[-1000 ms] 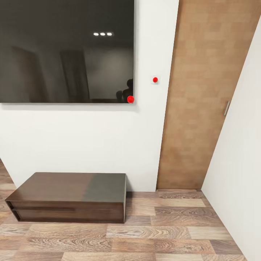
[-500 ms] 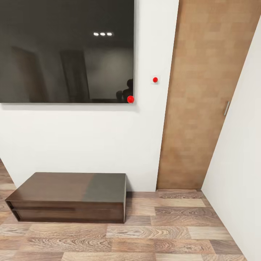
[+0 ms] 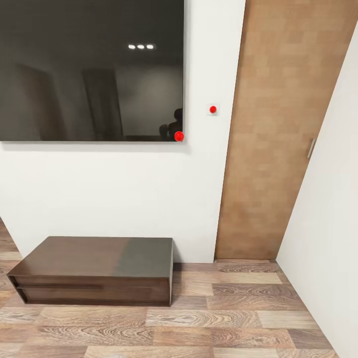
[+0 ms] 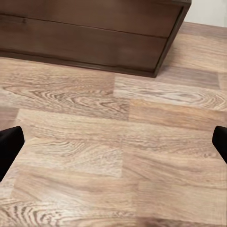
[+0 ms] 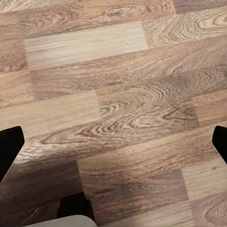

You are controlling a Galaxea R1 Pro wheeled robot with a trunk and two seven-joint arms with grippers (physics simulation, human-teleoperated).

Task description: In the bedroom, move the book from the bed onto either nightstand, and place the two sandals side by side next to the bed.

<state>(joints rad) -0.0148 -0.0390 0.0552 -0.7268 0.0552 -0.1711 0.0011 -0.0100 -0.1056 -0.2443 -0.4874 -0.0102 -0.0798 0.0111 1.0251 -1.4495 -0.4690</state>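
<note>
Progress: nothing done as far as shown; book, bed, nightstand and sandals unsighted, whereabouts unknown.
Left fingers [image 4: 10,146]: spread wide, empty, above floor [image 4: 113,156], low dark cabinet [image 4: 90,38] beyond them.
Right fingers [image 5: 9,144]: spread wide, empty, floor between.
Head view: unchanged from the earlier frames.

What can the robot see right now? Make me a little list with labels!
room: white wall, wood-plank floor
low cabinet: dark brown with a grey panel, against the wall, on the floor
big dark screen: on the wall above the cabinet
door: brown wood, shut
red button: on the wall between screen and door
left gripper: open, over bare floor near the cabinet
right gripper: open, over bare floor
</note>
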